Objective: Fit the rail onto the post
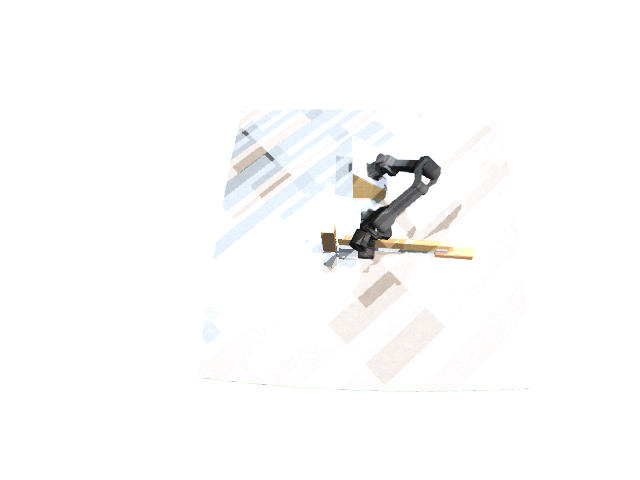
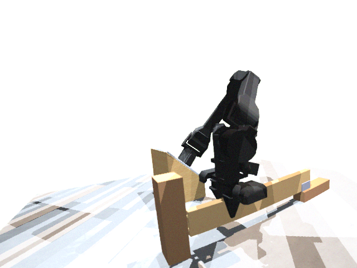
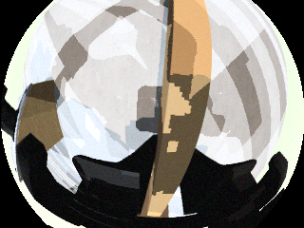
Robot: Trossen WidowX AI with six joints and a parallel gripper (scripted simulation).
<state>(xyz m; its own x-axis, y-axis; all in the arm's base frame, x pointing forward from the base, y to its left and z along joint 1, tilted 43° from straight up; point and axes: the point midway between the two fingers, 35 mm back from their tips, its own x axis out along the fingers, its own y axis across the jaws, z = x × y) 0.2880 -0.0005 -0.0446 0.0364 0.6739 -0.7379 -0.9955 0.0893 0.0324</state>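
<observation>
The long light-wood rail is raised off the table at its near end and looks roughly level. Its far end sits in the pale bracket on the low footboard block. The near end faces the upright post, with only a very thin gap in the exterior view. The pegs barely show there; how deep they sit in the holes is hidden. My gripper is shut on the rail, nearer the post end, with one finger on each side.
A slanted wooden panel stands beside the arm's base, behind the rail and post as the exterior camera sees them. The arm arches from there over to the rail. Patchy light and shadows cross the table.
</observation>
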